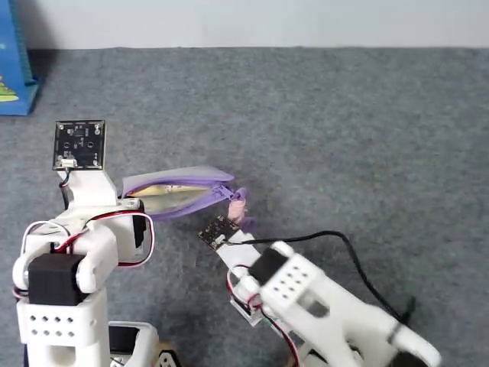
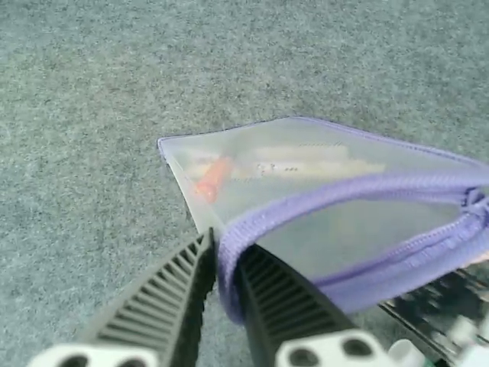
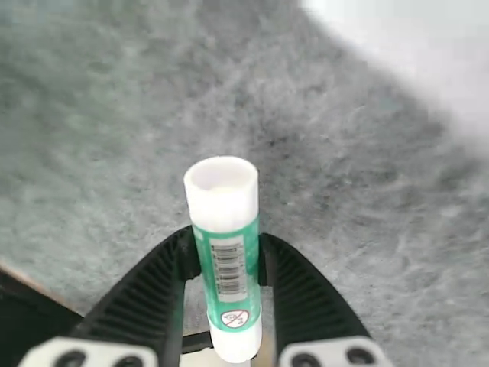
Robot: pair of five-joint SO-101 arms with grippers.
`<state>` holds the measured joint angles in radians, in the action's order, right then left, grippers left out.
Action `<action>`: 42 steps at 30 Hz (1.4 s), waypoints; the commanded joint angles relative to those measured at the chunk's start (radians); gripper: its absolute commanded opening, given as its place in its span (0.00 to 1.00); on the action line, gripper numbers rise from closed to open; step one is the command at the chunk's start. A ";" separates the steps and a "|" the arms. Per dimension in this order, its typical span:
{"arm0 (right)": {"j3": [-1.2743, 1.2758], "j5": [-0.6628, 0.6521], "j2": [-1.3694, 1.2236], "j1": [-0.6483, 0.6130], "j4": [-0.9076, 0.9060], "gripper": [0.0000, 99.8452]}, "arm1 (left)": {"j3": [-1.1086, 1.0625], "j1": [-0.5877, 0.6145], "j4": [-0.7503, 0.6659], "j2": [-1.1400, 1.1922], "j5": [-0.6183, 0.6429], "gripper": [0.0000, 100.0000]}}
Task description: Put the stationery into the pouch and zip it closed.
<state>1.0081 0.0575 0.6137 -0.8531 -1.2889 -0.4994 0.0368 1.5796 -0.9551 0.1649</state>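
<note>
A translucent pouch [image 1: 172, 195] with a purple zipper is held up above the grey carpet, its mouth gaping. My left gripper [image 2: 223, 290] is shut on the purple zipper edge at one end of the pouch [image 2: 321, 199]. An orange item [image 2: 210, 177] and pale stationery lie inside. In the high view the left gripper [image 1: 130, 202] is at the pouch's left end. My right gripper [image 3: 225, 248] is shut on a glue stick [image 3: 223, 222], green with a white cap. In the high view the right gripper [image 1: 233, 214] sits well below the pouch's right end.
A blue box [image 1: 11, 69] stands at the far left edge. A black cable [image 1: 359, 267] trails from the right arm across the carpet. Open grey carpet [image 1: 344, 122] stretches behind and to the right of the pouch.
</note>
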 commanded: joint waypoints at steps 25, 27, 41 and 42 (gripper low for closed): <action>-0.176 -0.005 0.704 0.107 0.390 0.01 | 0.016 0.002 -0.005 -0.014 0.005 0.01; -0.176 0.017 0.704 0.107 0.484 0.01 | 0.016 0.003 -0.005 -0.014 0.005 0.01; 0.061 0.164 0.699 0.090 1.079 0.01 | 0.021 0.000 -0.005 -0.014 0.005 0.01; 0.091 0.164 0.699 0.082 1.110 0.01 | 0.021 0.000 -0.005 -0.014 0.005 0.01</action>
<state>1.0510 0.2125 1.3088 -0.7549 -0.2977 -0.4994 0.0368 1.5796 -0.9551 0.1649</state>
